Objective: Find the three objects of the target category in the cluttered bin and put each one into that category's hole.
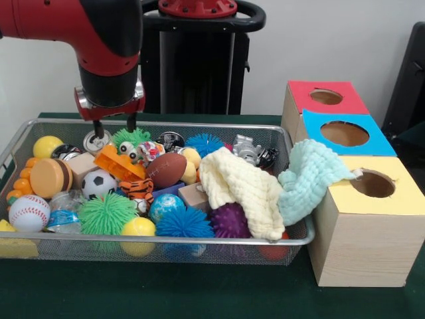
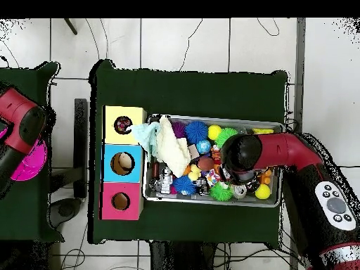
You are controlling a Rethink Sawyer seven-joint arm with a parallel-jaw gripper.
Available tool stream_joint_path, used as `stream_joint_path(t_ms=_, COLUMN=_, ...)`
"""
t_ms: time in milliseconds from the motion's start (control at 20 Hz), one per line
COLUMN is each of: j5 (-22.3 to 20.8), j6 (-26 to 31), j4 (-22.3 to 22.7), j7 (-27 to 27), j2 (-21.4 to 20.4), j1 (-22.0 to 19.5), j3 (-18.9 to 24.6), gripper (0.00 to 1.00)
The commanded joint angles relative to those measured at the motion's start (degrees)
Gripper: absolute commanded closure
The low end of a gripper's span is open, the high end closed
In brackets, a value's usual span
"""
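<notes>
The gripper hangs over the far left end of the wire basket, its two fingers spread and pinching nothing, tips just above the toys. Well apart from it, at the basket's right end, lie two cloths: a cream waffle cloth heaped on the toys, and a pale teal one draped over the rim, touching the yellow-topped box with its round hole. A third cloth possibly lies buried; I cannot tell. Three boxes stand alongside.
</notes>
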Motion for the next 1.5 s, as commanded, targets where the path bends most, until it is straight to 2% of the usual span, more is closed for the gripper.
stream_joint_path(t_ms=50, j5=1.23, j6=-6.42, j4=1.64, j7=-10.52, j2=3.47, j1=-0.43, j3=5.52, gripper=0.00)
stream_joint_path(t_ms=400, j5=1.59, j6=-8.80, j4=1.15, j7=-8.95, j2=4.35, j1=-0.43, j3=6.19, gripper=0.00)
stream_joint_path(t_ms=1000, j5=2.11, j6=-7.15, j4=1.93, j7=-8.54, j2=4.11, j1=-0.73, j3=5.59, gripper=0.00)
stream_joint_path(t_ms=1100, j5=2.95, j6=-4.11, j4=2.01, j7=-8.00, j2=4.34, j1=-0.46, j3=4.63, gripper=0.00)
stream_joint_path(t_ms=1250, j5=3.49, j6=-2.91, j4=2.00, j7=-7.95, j2=4.39, j1=-0.26, j3=4.34, gripper=0.00)
stream_joint_path(t_ms=1500, j5=3.93, j6=-4.17, j4=2.28, j7=-6.59, j2=5.33, j1=-0.11, j3=4.03, gripper=0.00)
